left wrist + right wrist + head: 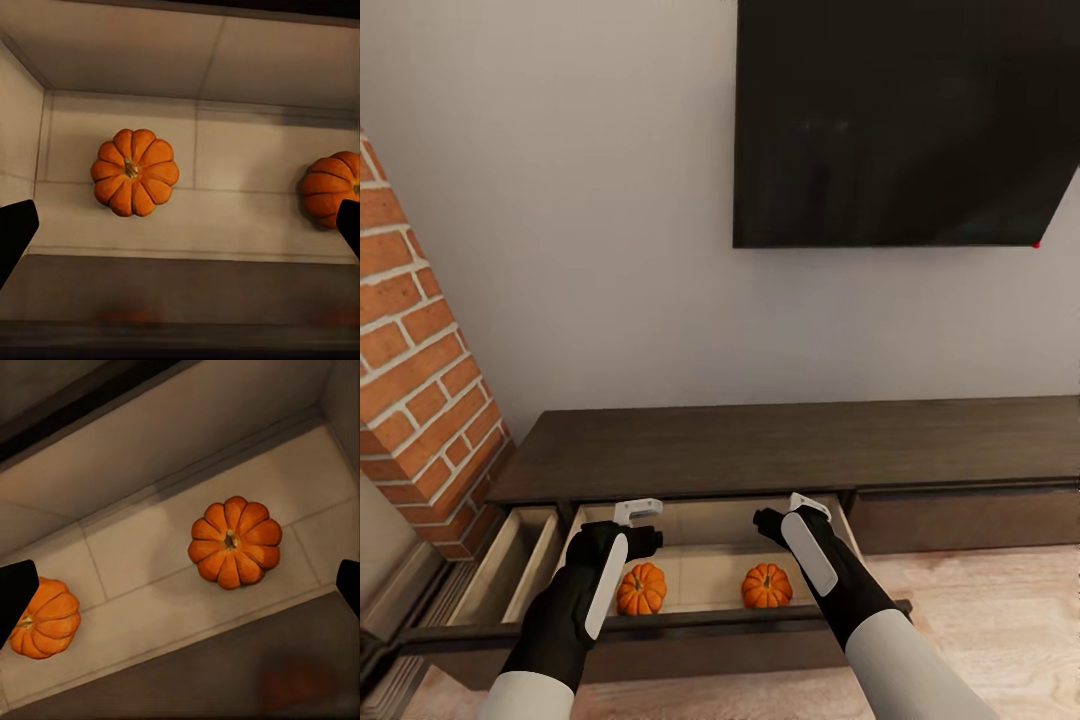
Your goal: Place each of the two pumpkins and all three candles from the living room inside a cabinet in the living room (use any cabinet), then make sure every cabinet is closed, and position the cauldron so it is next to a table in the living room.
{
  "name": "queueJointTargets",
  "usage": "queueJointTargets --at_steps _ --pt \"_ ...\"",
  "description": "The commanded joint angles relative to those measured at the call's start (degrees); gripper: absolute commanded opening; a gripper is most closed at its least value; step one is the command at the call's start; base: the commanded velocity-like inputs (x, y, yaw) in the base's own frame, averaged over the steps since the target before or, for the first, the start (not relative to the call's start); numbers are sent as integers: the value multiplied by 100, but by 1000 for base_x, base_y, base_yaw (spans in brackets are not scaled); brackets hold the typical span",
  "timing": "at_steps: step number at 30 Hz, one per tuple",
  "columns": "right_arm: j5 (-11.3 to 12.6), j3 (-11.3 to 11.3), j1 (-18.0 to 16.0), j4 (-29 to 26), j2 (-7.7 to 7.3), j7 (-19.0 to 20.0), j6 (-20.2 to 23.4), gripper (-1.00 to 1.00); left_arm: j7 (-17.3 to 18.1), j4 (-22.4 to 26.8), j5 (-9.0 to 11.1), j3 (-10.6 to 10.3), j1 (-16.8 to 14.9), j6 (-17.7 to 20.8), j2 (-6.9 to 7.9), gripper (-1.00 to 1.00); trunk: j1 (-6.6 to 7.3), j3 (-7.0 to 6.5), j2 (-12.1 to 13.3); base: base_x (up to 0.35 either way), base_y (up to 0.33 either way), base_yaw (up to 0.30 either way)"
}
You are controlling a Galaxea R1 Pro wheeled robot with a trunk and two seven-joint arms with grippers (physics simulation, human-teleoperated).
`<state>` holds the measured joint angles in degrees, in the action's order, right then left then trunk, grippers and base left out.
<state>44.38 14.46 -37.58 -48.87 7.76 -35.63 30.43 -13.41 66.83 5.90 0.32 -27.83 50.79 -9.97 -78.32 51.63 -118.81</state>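
Pumpkins [642, 589] [767, 586] in open cabinet [700, 455] drawer, beneath both wide-spread, empty end effectors [637, 520] [785, 512].

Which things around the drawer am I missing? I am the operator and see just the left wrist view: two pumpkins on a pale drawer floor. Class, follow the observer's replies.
Observer: In the head view the open drawer belongs to a long dark-brown cabinet under a wall-mounted black screen.
Operator: Is another drawer open?
Observer: Yes, a narrower drawer at its left also stands open; it looks empty, though part of its floor is hidden.
Operator: Where are the arms?
Observer: The left gripper hangs over the left pumpkin, the right gripper over the right pumpkin; both are open and hold nothing.
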Motion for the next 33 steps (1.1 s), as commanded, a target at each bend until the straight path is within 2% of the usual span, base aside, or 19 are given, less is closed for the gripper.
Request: queueJointTargets --at_steps 1,16,24,33 --pt "45 13 -4 -8 -3 -49 6 100 -47 6 60 3 -3 19 -2 100 24 -6 39 -13 0 0" --pt "37 13 -4 -13 -3 -49 -10 100 -47 6 66 3 -3 28 -2 100 353 -264 641 -105 0 0" --pt "36 6 2 -17 -4 -46 -35 100 -44 6 67 3 -3 28 -2 100 529 -408 961 -308 0 0" --pt "36 7 5 -14 -11 -41 -37 100 -37 6 69 3 -3 28 -2 100 529 -408 961 -327 0 0"
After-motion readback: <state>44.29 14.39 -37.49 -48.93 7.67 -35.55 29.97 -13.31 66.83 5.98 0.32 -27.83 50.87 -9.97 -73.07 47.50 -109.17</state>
